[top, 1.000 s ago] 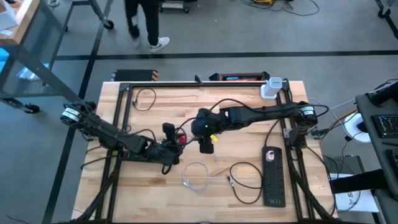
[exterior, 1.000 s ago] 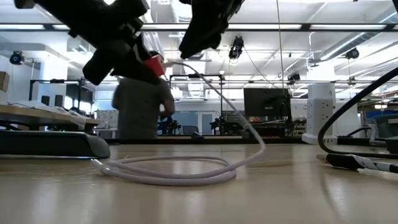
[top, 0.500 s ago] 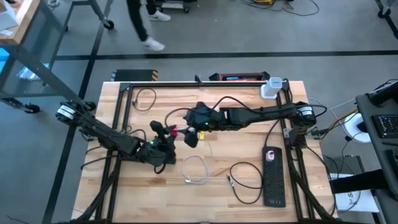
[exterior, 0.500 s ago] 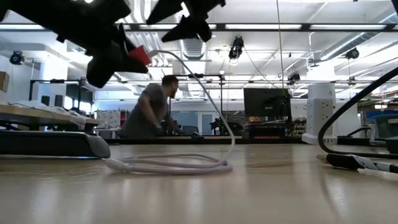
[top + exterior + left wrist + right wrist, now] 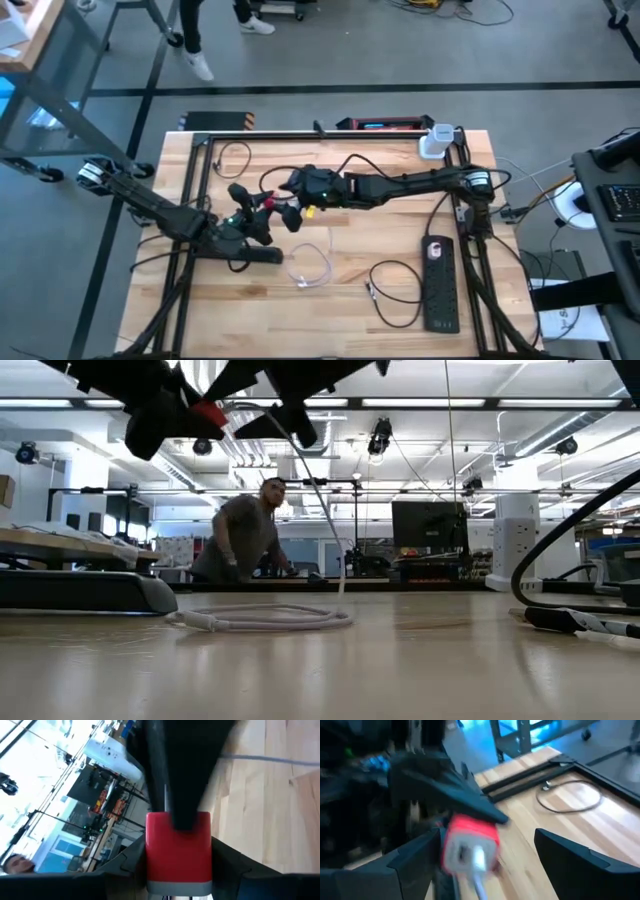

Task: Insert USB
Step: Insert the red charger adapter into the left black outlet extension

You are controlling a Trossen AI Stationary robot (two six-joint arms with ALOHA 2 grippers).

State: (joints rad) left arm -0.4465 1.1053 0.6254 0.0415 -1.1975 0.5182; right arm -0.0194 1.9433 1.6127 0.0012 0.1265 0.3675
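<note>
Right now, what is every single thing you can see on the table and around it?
Red block: one, red with a grey end, held up above the table by the left gripper.
White cable: one, white, looped on the table's middle, rising to the red block.
Black cable: one, black, looped near the power strip.
Thin black cable: one, coiled at the table's far left.
Power strip: one, black, at the table's right side.
White box: one, at the far right corner.
Person: one, in the room behind.
Left gripper: shut on the red block.
Right gripper: open, facing the red block.
</note>
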